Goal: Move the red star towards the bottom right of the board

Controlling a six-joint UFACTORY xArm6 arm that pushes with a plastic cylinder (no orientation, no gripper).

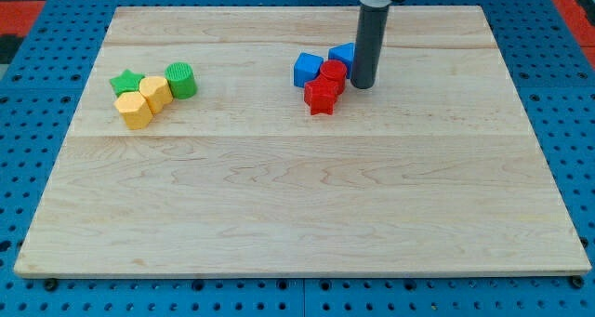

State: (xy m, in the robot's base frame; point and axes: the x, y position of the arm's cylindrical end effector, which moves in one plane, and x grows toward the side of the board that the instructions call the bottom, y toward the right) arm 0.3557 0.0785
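Red star (321,97), light, stiff, likely slides easily; push its far-left side; my tip (363,85), bare, grasping nothing, sits right of it

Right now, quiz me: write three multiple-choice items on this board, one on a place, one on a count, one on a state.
1. Where is my tip relative to the red star?
A. at the view's upper right of it
B. at the view's lower left of it
C. far off by the green star

2. How many yellow blocks are on the board?
A. one
B. two
C. four

3. How does the red star stand to the other red block?
A. touching it
B. far apart from it
C. stacked on top of it

Answers: 1 A, the rod ends beside the cluster's right side, above the star. 2 B, two yellow blocks sit at the left. 3 A, no gap shows between them.
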